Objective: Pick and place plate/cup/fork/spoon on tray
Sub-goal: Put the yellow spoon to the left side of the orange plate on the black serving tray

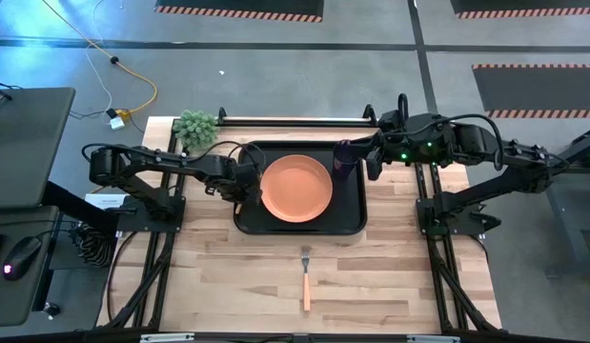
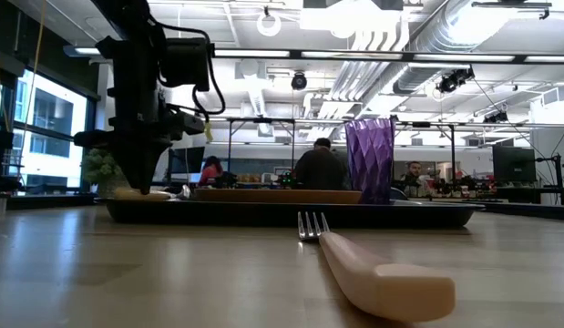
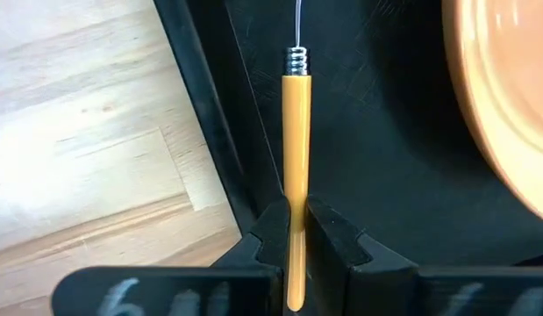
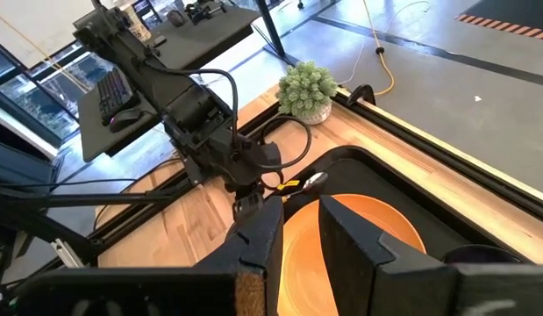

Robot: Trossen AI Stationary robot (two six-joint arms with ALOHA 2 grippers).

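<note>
The spoon (image 3: 296, 167) is pinched by the left gripper (image 3: 296, 230) at the tray's (image 1: 299, 227) nine o'clock for release; the right gripper (image 4: 299, 230) is held open.

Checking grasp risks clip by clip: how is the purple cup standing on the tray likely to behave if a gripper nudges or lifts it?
The cup stands upright at the tray's edge, taller than wide, so a high sideways nudge could probably tip it. It looks like thin translucent plastic, likely light and rigid. Its faceted wall may give fingers some purchase, though it could still be slick.
</note>
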